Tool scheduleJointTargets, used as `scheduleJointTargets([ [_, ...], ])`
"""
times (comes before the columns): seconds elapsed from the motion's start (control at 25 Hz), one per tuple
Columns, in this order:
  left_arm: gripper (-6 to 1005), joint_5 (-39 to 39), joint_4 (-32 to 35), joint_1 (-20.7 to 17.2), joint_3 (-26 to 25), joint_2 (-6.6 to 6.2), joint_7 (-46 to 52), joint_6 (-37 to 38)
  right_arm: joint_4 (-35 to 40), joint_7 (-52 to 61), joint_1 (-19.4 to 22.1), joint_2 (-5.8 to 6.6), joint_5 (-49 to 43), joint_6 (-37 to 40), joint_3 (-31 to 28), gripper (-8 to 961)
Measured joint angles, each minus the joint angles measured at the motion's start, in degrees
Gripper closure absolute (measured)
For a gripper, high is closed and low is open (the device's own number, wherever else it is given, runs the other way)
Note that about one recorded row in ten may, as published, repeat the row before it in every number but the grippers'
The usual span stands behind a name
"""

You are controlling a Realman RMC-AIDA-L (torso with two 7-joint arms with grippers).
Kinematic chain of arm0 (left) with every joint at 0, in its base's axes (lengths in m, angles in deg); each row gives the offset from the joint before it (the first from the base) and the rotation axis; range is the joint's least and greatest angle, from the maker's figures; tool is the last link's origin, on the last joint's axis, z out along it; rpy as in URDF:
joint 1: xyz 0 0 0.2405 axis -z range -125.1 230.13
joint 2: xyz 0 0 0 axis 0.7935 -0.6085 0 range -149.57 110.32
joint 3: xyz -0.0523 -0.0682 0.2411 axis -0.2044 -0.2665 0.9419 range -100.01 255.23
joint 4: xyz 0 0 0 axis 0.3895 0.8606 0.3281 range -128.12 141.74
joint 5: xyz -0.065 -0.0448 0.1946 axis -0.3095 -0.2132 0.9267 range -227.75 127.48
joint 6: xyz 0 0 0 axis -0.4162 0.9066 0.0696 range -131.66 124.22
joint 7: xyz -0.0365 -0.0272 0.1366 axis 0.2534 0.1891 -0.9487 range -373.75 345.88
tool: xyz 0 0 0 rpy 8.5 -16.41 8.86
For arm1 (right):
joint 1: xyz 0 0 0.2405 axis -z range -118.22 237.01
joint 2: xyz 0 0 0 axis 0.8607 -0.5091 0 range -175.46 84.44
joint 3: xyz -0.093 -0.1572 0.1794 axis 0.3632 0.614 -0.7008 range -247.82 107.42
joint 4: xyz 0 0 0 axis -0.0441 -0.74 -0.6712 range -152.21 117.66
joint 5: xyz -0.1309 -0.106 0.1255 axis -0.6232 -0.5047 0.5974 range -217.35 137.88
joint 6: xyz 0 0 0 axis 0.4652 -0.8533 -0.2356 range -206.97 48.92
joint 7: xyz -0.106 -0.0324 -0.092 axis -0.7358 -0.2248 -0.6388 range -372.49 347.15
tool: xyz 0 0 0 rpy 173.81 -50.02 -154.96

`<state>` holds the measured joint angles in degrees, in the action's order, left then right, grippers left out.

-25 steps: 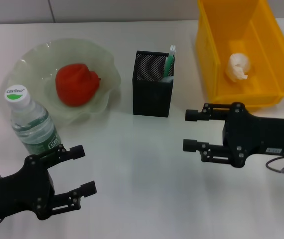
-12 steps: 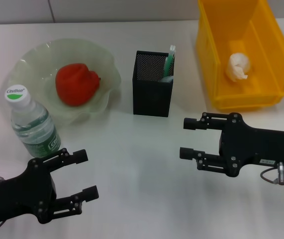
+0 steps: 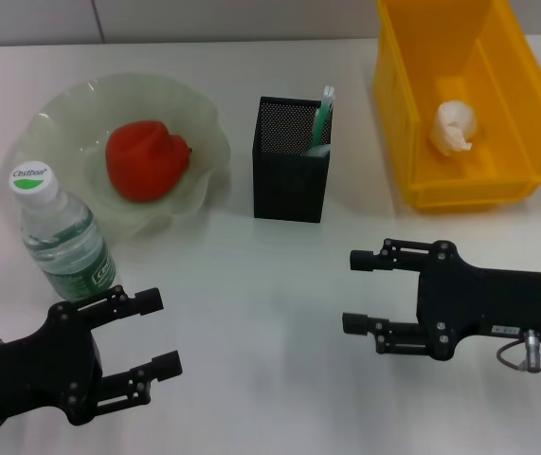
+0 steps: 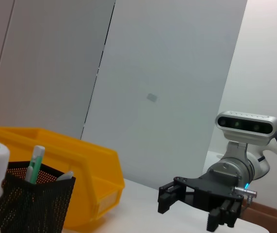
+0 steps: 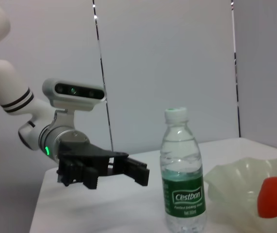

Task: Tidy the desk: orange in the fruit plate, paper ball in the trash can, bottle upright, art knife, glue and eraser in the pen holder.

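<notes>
You are looking at a desk that appears tidied: the reddish-orange fruit (image 3: 147,158) is sitting in the pale green wavy glass plate (image 3: 208,128), the crumpled white paper ball (image 3: 456,126) is lying in the yellow plastic bin (image 3: 398,114), the clear water bottle (image 3: 60,234) is standing upright beside the plate, and green-capped items are poking from the black mesh pen holder (image 3: 291,161). Your left gripper (image 3: 154,332) and right gripper (image 3: 357,290) are hovering released and empty near the front edge. Next, judge whether anything remains; likely just park both arms.

black mesh pen holder (image 3: 292,159), clear plastic bottle (image 3: 62,237)

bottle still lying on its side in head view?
No, the bottle stands upright beside the fruit plate, cap on top.
</notes>
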<state>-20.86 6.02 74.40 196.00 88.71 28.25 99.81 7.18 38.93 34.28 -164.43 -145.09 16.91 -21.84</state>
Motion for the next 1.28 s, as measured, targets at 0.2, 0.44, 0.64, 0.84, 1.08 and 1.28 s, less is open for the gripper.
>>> scheduleJointTargets([
  [0.2,195,0.22,0.0,0.13,0.04,-0.04,0.0,-0.02,-0.03,0.49,-0.03,0.0,-0.68,-0.07,-0.04,255],
  [0.44,285,3.46,-1.21,2.52,0.09,-0.23,0.68,-0.86,-0.03,0.33,-0.04,0.0,-0.85,-1.23,0.42,177],
  [0.64,279,4.83,-1.5,3.71,0.29,-0.49,2.27,-1.54,-0.03,0.55,-0.36,0.0,-0.99,-1.55,1.56,177],
  [0.84,229,5.42,-1.49,4.56,0.57,-1.19,2.88,-1.86,-0.02,0.68,-0.43,0.0,-1.52,-1.31,1.64,177],
  [1.08,216,6.19,-1.45,5.41,0.72,-1.69,3.28,-1.87,0.24,0.84,-0.17,0.03,-1.77,-0.83,1.65,177],
  [1.28,215,6.68,-1.46,5.84,0.74,-1.98,3.87,-1.73,0.42,0.86,-0.09,0.16,-1.79,-0.63,1.59,177],
])
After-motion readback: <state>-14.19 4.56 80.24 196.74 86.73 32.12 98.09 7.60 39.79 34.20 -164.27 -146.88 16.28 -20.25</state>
